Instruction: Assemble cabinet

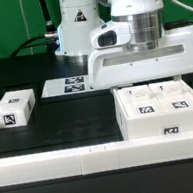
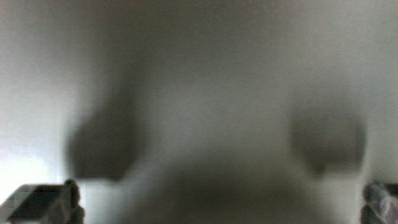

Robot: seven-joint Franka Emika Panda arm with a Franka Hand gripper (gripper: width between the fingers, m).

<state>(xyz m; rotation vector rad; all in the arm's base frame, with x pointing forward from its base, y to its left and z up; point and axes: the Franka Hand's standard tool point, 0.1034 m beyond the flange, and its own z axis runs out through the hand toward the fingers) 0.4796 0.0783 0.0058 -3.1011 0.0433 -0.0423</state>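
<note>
The black worktop carries everything. The white arm reaches down behind the cabinet body, a large tagged white box at the exterior view's front right. The tool hangs low behind its back edge, fingers spread wide and gripping nothing; whether they touch it is unclear. The marker board lies flat further back. A small tagged white block sits well apart at the exterior view's left.
</note>
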